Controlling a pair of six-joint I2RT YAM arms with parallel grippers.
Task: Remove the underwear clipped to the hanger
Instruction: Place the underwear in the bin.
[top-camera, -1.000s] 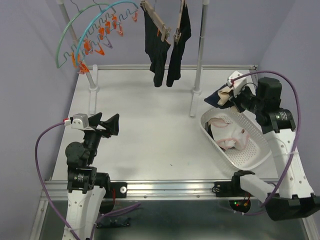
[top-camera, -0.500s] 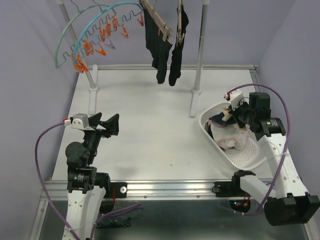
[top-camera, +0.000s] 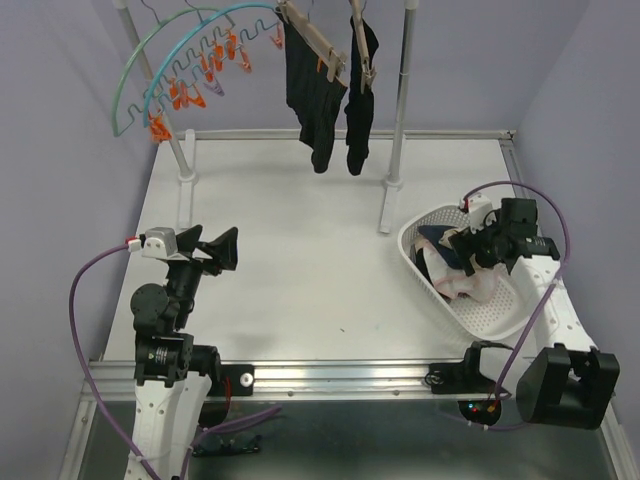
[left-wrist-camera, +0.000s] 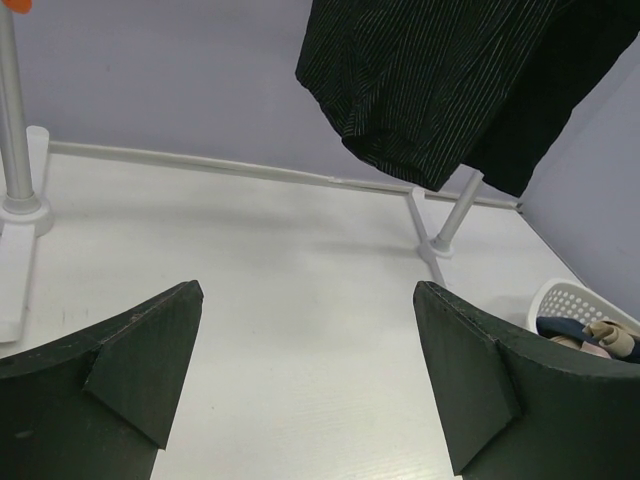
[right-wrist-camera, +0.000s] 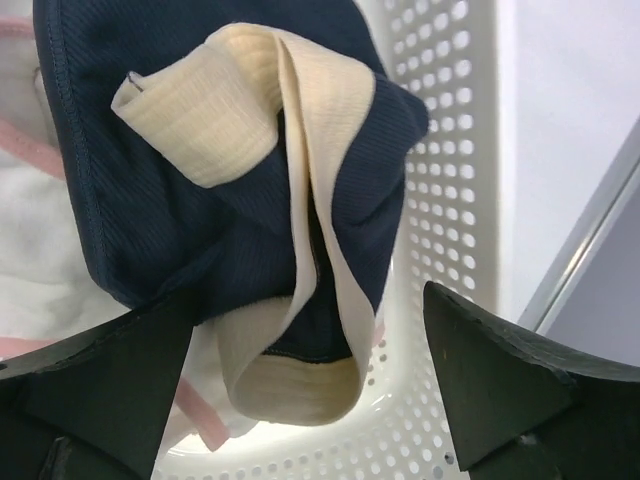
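Observation:
Two black underwear pieces (top-camera: 315, 100) (top-camera: 360, 90) hang from the clips of a wooden hanger (top-camera: 318, 48) on the rack at the back. In the left wrist view they show at the top (left-wrist-camera: 430, 80). Navy underwear with a beige waistband (right-wrist-camera: 230, 180) lies in the white basket (top-camera: 500, 320), on top of a pale pink-white garment (top-camera: 462, 287). My right gripper (top-camera: 468, 250) hovers low over the basket, open, its jaws wide either side of the loose navy piece (top-camera: 438, 240). My left gripper (top-camera: 225, 248) stands open and empty above the table at the near left.
A teal wire hanger with orange clips (top-camera: 190, 65) hangs at the back left. Rack posts (top-camera: 398, 100) (top-camera: 180, 160) stand on the table. The basket wall (right-wrist-camera: 440, 200) is close beside my right fingers. The basket rim (left-wrist-camera: 565, 300) shows in the left wrist view.
My right gripper came down into the basket with the navy underwear and opened, letting it go. The hanging black pieces swung slightly. The left arm has not moved.

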